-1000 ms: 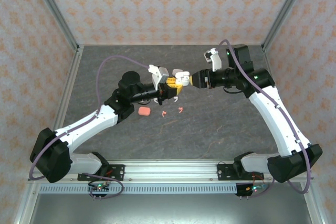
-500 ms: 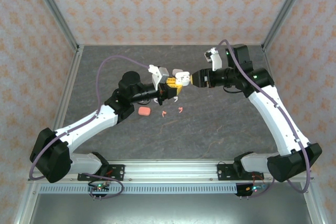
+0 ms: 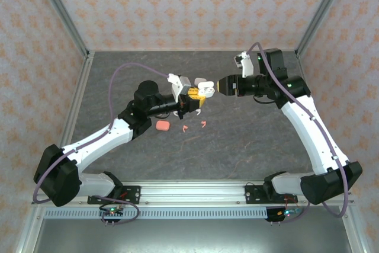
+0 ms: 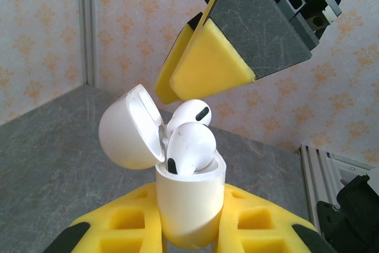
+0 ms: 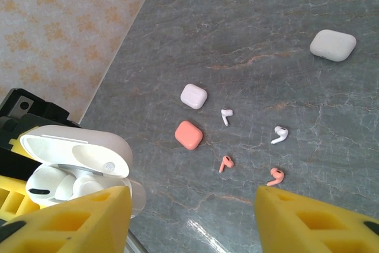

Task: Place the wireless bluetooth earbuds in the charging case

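White charging case (image 4: 189, 205), lid up, pinched in the left tool (image 3: 195, 99) with two seated earbuds (image 4: 190, 146) — right tool (image 5: 189, 220) spread just beside; below it, four loose earbuds (image 5: 225, 163) wait uninserted on the surface (image 5: 296, 4).

Dark grey marbled bench (image 3: 249, 146) lying under even light, peach patterned walls (image 3: 177, 4) rising behind and beside the bench, silver posts (image 3: 63, 10) slanting up from its far corners, slotted metal rail (image 3: 195, 194) running along its near edge.
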Controlling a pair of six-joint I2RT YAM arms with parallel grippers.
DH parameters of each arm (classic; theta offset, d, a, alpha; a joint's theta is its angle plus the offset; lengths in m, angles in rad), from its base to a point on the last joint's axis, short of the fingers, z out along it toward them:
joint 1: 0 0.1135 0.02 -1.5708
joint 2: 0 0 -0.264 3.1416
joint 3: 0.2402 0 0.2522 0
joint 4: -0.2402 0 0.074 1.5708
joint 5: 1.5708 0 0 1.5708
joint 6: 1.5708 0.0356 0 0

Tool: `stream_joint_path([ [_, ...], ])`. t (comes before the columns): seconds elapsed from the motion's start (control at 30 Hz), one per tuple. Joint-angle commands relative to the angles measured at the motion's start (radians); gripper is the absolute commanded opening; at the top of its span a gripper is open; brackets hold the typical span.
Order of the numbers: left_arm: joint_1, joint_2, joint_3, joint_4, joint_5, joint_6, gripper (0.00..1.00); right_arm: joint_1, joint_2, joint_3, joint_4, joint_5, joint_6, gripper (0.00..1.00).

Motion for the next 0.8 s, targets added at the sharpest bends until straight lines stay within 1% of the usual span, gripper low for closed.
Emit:
stream_joint_path([
  [0.0, 0.007, -0.026, 0.028, 0.019, -0.034, 0.015, 0.0, -0.008, -0.046, 0.03, 0.014, -0.007, 0.006, 0.63],
  [0.13, 0.006, -0.022, 0.021, 0.034, -0.049, 0.015, 0.0, -0.007, -0.081, -0.008, 0.058, -0.071, 0.035, 0.73],
  [0.23, 0.005, -0.019, 0.023, 0.04, -0.046, 0.012, 0.0, -0.007, -0.083, -0.035, 0.067, -0.094, 0.045, 0.78],
  [0.6, 0.005, -0.023, 0.02, 0.036, -0.045, 0.01, 0.0, -0.005, -0.035, -0.068, 0.125, -0.146, 0.088, 0.78],
  [0.77, 0.004, -0.024, 0.018, 0.036, -0.045, 0.008, 0.0, 0.0, -0.025, -0.074, 0.135, -0.145, 0.088, 0.78],
])
